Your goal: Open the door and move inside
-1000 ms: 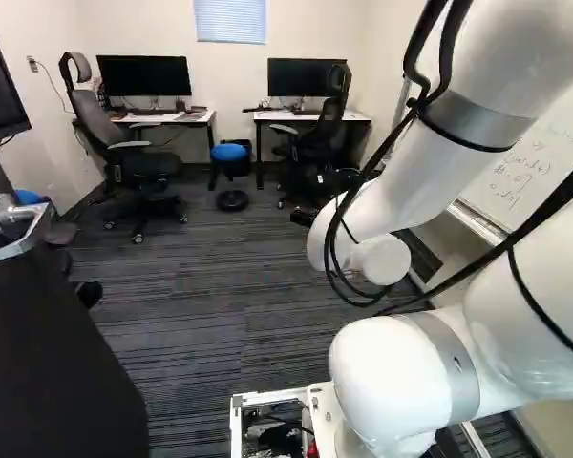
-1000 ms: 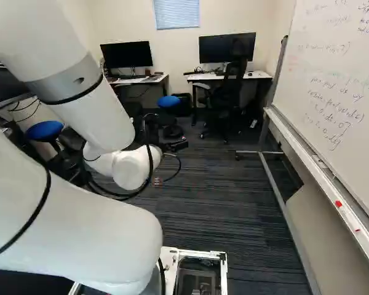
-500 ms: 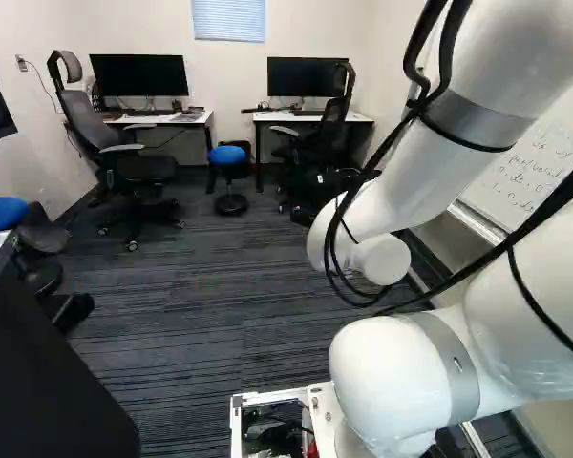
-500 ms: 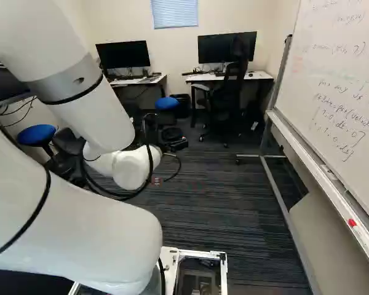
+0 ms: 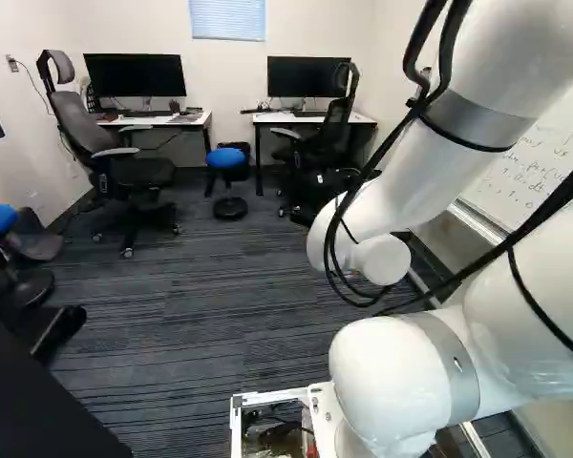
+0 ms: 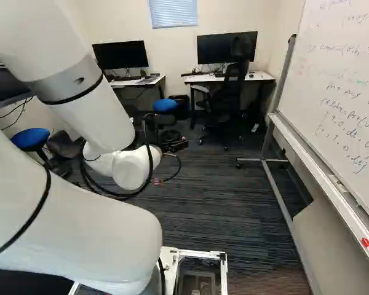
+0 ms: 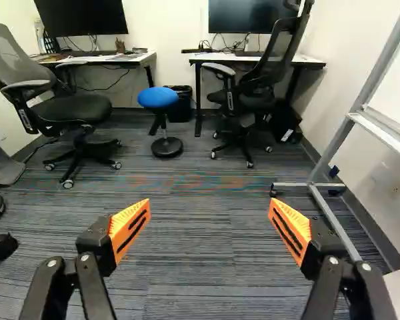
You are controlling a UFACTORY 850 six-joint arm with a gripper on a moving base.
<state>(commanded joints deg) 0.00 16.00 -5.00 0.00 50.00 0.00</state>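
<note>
The gripper [image 6: 172, 142] shows partly past the white arm in the right base view, dark and held out ahead over the carpet. In the wrist view the gripper [image 7: 209, 227] stands open, its two orange pads wide apart with only carpet between them. The door [image 5: 33, 396], a dark panel, fills the lower left corner of the left base view, swung aside to the arm's left. Its handle is out of view. The gripper does not touch the door.
Ahead are two desks with monitors, a grey office chair [image 5: 124, 172], a black chair [image 7: 253, 93] and a blue stool [image 7: 158, 98]. Another blue stool [image 6: 31, 139] stands at the left. A whiteboard on a metal frame [image 6: 313, 166] runs along the right.
The base has moved forward into the room; the door has slid back and down in the left base view, its handle leaving sight. The arm has kept its pose.
</note>
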